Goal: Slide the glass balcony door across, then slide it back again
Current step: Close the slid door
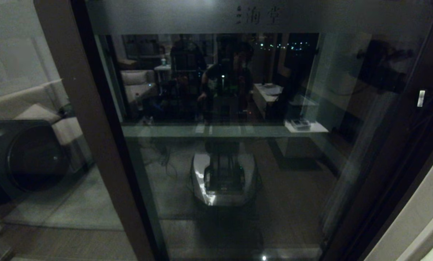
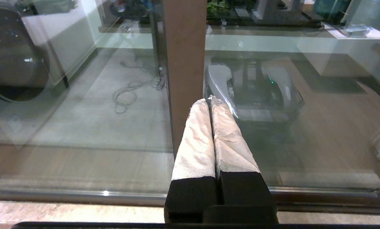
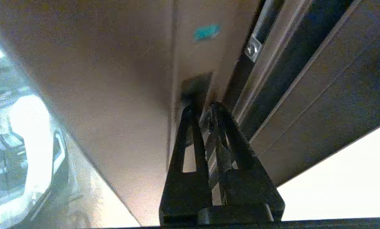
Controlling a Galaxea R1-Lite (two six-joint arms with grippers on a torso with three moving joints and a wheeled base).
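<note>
The glass balcony door [image 1: 223, 119] fills my forward view, its handle-side stile [image 1: 390, 145] at about three o'clock. My right hand [image 3: 202, 108] sits with its fingers drawn narrow, nearly together, tips at the dark recess [image 3: 194, 86] in that stile, holding nothing I can make out. To slide it well, I'd seat the tips firmly and push steadily along the track. My left hand [image 2: 210, 100] rests closed and empty, low before the glass.

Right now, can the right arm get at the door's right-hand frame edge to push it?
Probably yes. In the right wrist view the right tool sits with its tips right up against the brown frame of the glass balcony door, beside the dark track, with nothing between them. Actual contact is hard to confirm.
</note>
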